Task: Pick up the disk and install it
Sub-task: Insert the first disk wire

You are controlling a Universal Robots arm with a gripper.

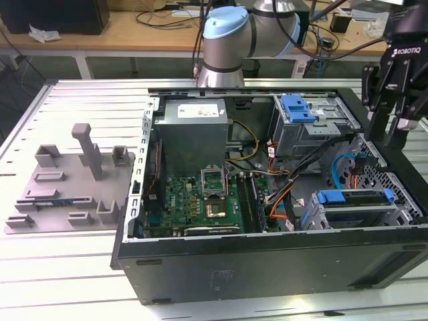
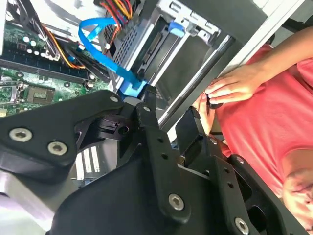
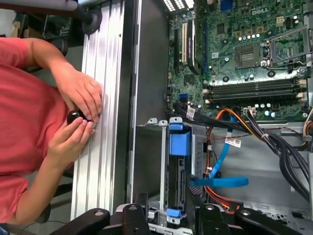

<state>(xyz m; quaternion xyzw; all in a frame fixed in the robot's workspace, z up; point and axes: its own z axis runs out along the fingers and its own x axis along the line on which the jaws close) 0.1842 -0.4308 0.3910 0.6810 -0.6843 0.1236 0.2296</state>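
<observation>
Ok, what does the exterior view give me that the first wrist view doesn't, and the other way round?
Exterior view: the power-supply box, the grey fixture tray at the exterior view's left, and the arm's blue-capped joint.
First wrist view: a person's hands on the table beside the case, pinching a small black object.
Both: the motherboard, the blue cable, the blue-tabbed drive bay, and the open gripper near that bay.
</observation>
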